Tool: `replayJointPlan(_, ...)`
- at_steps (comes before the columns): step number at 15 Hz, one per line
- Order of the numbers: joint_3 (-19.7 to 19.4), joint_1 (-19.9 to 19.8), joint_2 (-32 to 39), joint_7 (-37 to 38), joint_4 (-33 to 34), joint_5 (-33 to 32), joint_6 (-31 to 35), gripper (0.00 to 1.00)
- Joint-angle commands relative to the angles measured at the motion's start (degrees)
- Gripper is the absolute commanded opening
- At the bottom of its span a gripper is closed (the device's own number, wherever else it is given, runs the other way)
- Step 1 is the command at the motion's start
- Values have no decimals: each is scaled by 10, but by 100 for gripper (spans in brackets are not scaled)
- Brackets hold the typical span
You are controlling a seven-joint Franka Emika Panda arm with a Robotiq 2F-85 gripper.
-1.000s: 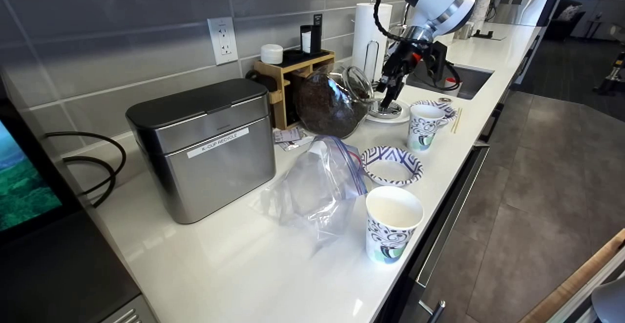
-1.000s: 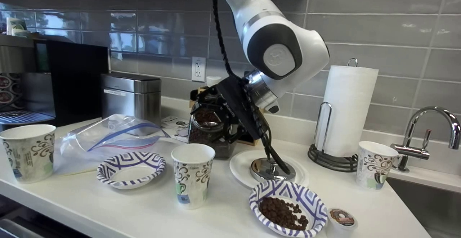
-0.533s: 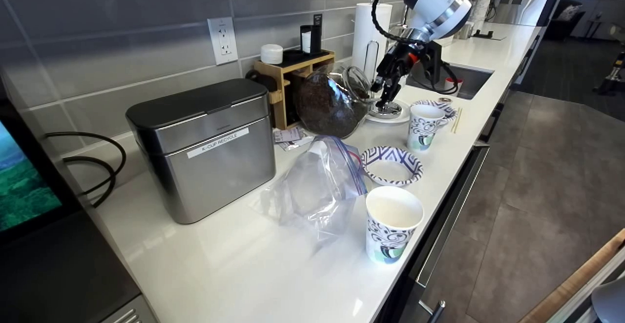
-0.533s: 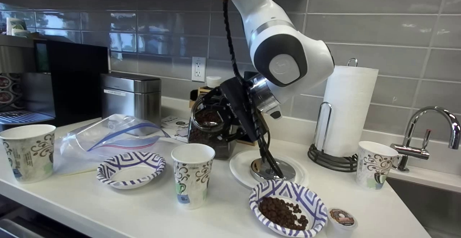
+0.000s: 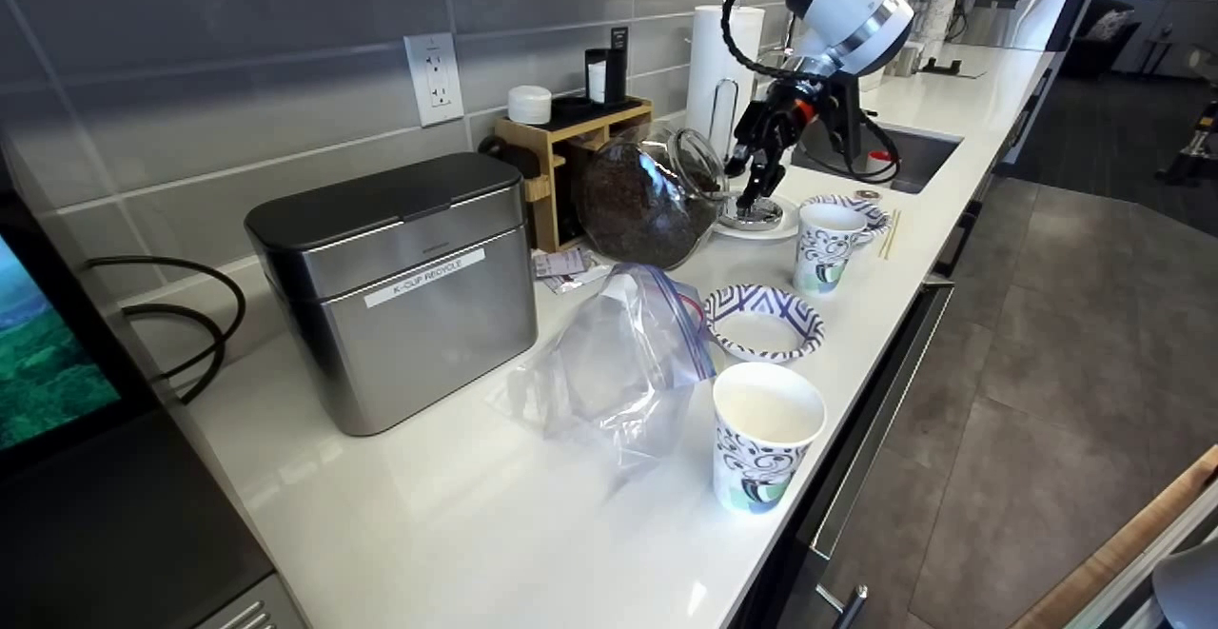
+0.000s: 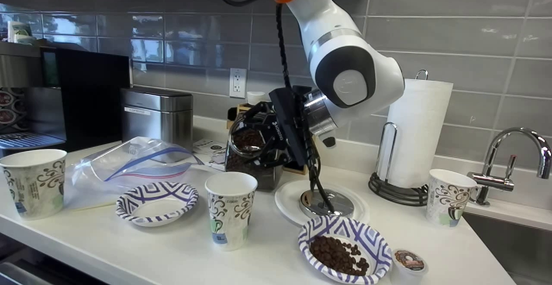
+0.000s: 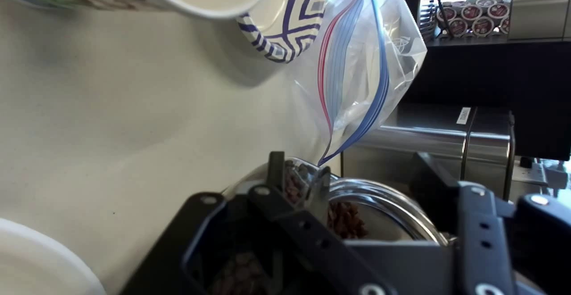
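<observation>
My black gripper [image 7: 354,172] stands open in the wrist view, its fingers apart on either side of the shiny round rim of a glass jar [image 7: 383,194]. Nothing is clamped between the fingers. Dark brown beans show inside the jar. In both exterior views the jar [image 5: 638,206] leans with its mouth towards my gripper [image 5: 741,186], and the fingertips are at or just in front of that mouth. Whether a finger touches the rim, I cannot tell. Part of the jar [image 6: 254,179] is hidden behind the gripper in an exterior view.
A wooden organizer [image 5: 542,182] stands behind the jar. Nearby are a plastic zip bag [image 5: 618,363], a steel bin [image 5: 438,324], a paper cup [image 6: 230,216], a patterned bowl [image 6: 131,198], a bowl of beans [image 6: 362,229], a chrome lid [image 6: 340,205] on a white plate [image 6: 284,205], and paper towels [image 6: 416,134].
The arm and gripper have shifted and turned slightly, to the right in an exterior view. The fingers have come somewhat closer together. Jar, bag, bowls and cups stay where they were.
</observation>
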Motion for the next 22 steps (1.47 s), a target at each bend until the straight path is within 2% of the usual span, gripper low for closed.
replayJointPlan(1, 5, -4, 22, 33, 28, 7, -11, 73)
replayJointPlan(3, 6, -4, 26, 42, 33, 7, -11, 68)
replayJointPlan(5, 7, -4, 28, 50, 38, 6, -11, 52)
replayJointPlan(6, 8, -3, 29, 53, 39, 6, -9, 51)
replayJointPlan(7, 9, -3, 31, 56, 42, 5, -10, 37)
replayJointPlan(9, 10, -2, 33, 62, 44, 3, -9, 27)
replayJointPlan(11, 10, -2, 34, 67, 44, 1, -9, 23)
replayJointPlan(12, 10, -2, 34, 69, 44, 0, -9, 26)
replayJointPlan(15, 9, -2, 37, 79, 45, -2, -11, 17)
replayJointPlan(16, 9, -2, 38, 81, 45, -2, -12, 17)
replayJointPlan(17, 10, -2, 38, 84, 45, -1, -12, 9)
replayJointPlan(18, 10, -2, 39, 87, 46, -1, -12, 11)
replayJointPlan(19, 10, -2, 40, 91, 47, -2, -12, 0)
replayJointPlan(22, 11, -4, 37, 97, 48, 1, -12, 0)
